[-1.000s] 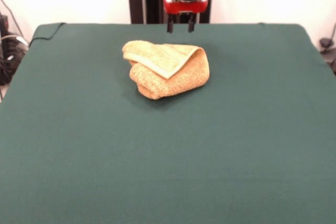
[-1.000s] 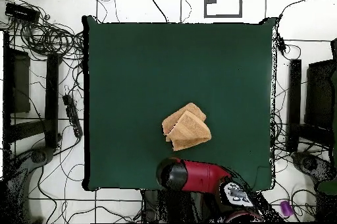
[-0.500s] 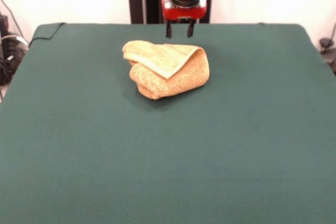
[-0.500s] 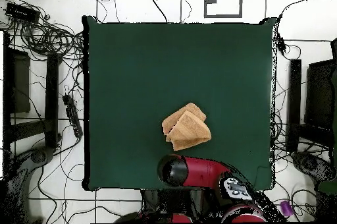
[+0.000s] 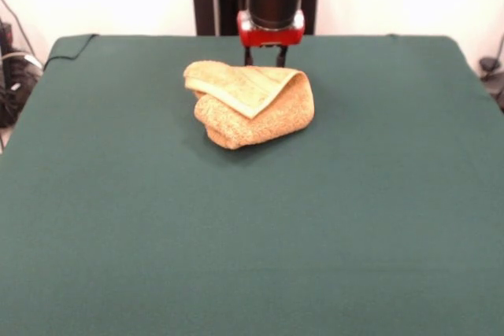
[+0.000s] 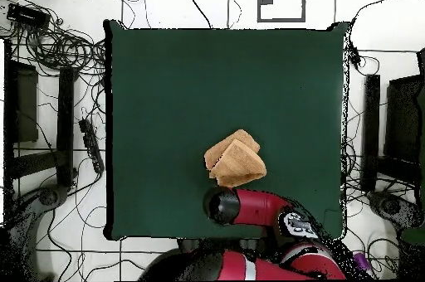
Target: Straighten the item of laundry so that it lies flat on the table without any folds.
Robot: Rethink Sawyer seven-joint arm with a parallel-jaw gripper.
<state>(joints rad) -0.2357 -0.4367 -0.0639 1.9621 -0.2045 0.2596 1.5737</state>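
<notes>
Hovering hand (image 5: 264,58), folded towel (image 5: 250,102), table (image 5: 252,234)

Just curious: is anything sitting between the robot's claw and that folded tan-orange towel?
Nothing. In the front view the gripper stands just behind the folded tan-orange terry towel, with only bare dark green table cloth around.

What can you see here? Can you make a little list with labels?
towel: tan-orange towel, folded over itself in a bundle, not flat
table: dark green table, towel lies toward the robot's side
gripper: gripper open, just behind the towel's far edge, holding nothing
contact: cannot tell whether the tips touch the towel
arm: red and black, reaching in from the robot's side
</notes>
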